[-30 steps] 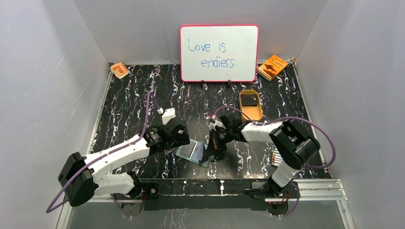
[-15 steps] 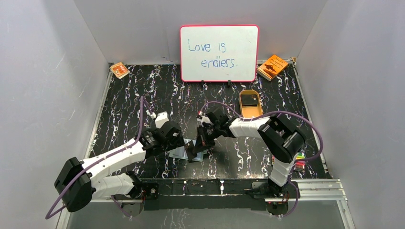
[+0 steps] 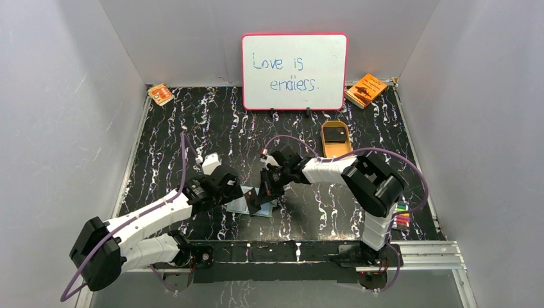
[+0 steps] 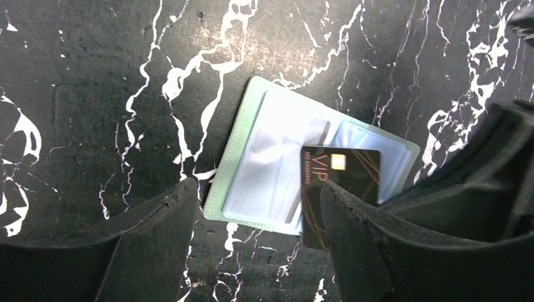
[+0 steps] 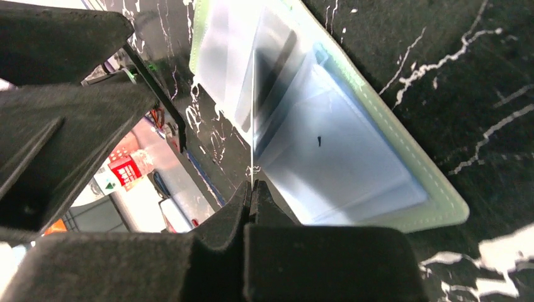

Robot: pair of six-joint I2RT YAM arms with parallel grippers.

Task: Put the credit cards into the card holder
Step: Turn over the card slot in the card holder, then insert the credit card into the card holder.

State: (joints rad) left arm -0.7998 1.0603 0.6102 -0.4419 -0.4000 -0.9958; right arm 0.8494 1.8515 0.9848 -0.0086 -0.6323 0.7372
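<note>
Insertion step: a credit card [image 4: 340, 189] is pinched by the right pincer [image 5: 252, 189] at 4 o'clock of the card holder [image 4: 264, 163]; the left pincer [image 4: 258, 189] is held wide. Pocket alignment is needed next.

The card holder [image 4: 252, 165] is showing glossy clear plastic pockets, the credit card [image 4: 340, 181] is gleaming smooth, the marbled tabletop [image 4: 94, 94] is looking glossy.
</note>
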